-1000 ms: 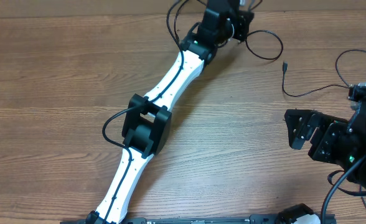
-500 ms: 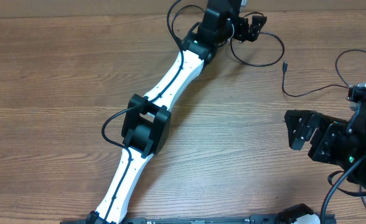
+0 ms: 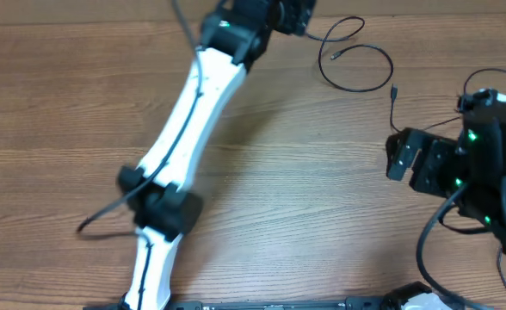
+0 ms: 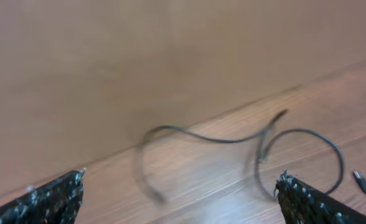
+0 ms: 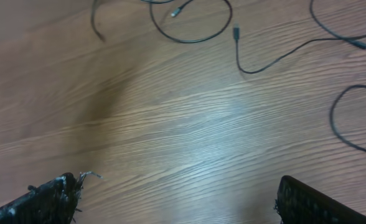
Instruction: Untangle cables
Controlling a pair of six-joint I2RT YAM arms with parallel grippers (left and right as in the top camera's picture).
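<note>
Thin black cables lie loose on the wooden table at the back right. One cable [image 3: 360,84] forms an open loop with a small plug inside it. A second cable [image 3: 394,110] runs from a plug toward my right arm. My left gripper [image 3: 294,12] is open just left of the loop, with nothing between its jaws. In the left wrist view, that open gripper [image 4: 182,180] faces the curled cable [image 4: 233,139], which is blurred by motion. My right gripper [image 3: 403,160] is open and empty near the second cable. In its wrist view the gripper [image 5: 180,186] hovers over bare wood, with cables [image 5: 195,38] further ahead.
The table's back edge [image 3: 425,14] runs close behind the cable loop. Another thin cable [image 5: 342,127] curves at the right in the right wrist view. The left arm's white links [image 3: 188,112] cross the table's left-middle, and the right arm's black body [image 3: 494,172] fills the right side.
My left gripper has opened and let go of the cable loop, which now lies on the table. The left arm has swung left. The right arm has shifted slightly up and left.
</note>
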